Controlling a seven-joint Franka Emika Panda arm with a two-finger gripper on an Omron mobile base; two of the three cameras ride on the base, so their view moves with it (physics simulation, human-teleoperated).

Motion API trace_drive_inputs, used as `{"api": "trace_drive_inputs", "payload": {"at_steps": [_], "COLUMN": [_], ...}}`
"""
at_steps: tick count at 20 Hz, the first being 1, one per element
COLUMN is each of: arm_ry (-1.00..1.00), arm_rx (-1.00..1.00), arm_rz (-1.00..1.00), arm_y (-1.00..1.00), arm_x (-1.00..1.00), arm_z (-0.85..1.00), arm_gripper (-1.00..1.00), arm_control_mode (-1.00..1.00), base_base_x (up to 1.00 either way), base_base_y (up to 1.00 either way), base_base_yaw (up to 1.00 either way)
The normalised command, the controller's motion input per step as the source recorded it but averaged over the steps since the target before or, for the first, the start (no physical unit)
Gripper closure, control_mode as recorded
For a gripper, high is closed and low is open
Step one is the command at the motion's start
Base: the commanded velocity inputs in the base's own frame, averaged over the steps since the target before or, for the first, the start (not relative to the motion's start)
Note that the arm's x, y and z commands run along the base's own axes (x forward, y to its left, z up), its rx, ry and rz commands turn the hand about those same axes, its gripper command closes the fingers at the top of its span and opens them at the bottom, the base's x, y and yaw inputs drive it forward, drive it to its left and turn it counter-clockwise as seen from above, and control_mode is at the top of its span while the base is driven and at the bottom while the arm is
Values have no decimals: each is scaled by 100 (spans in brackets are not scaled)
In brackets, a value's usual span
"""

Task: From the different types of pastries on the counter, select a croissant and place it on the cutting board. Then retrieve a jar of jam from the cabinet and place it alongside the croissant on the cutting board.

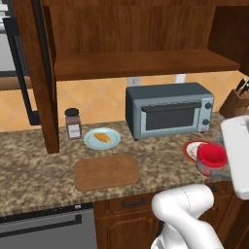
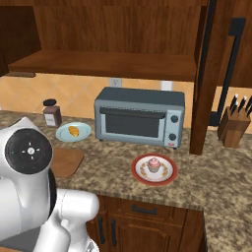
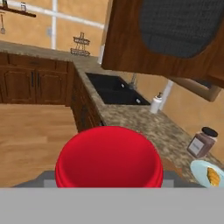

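Note:
My gripper [image 1: 214, 168] is shut on the jar of jam [image 1: 211, 156], a squat red jar whose red lid [image 3: 109, 158] looms at the bottom of the hand view. I hold it above the counter's [image 1: 29, 170] right part, in front of the cupcake plate [image 1: 191, 150]. The croissant [image 1: 102, 137] lies on a light blue plate [image 2: 74, 132] behind the bare cutting board [image 1: 107, 171], far to the left of the gripper. It also sits at the hand view's right edge, croissant [image 3: 213, 176]. The pink-frosted cupcake [image 2: 154, 165] rests on a red-rimmed plate. The cabinet shelf [image 1: 146, 63] runs overhead.
A grey toaster oven [image 1: 169, 109] stands at the back between the two plates. A taller brown jar [image 1: 73, 123] is left of the croissant plate. A knife block [image 2: 235, 125] sits at the right. A cabinet post [image 1: 44, 87] rises on the left. A dark sink [image 3: 113, 89] lies farther along.

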Motion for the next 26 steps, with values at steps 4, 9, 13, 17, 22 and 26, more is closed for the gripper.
{"api": "trace_drive_inputs", "payload": {"at_steps": [4,9,13,17,22,26], "arm_ry": [-12,-4,4,4,0,0], "arm_rx": [0,6,19,22,24,12], "arm_rz": [0,0,0,0,-1,-2], "arm_y": [0,29,29,10,0,1], "arm_x": [0,0,15,51,63,16], "arm_z": [-100,-89,-74,-61,-57,-34], "arm_gripper": [100,100,100,100,100,100], "arm_control_mode": [-100,-100,-100,-100,-100,-100], "base_base_x": [0,0,0,0,0,0], "base_base_y": [0,0,0,0,0,0], "base_base_yaw": [0,0,0,0,0,0]}}
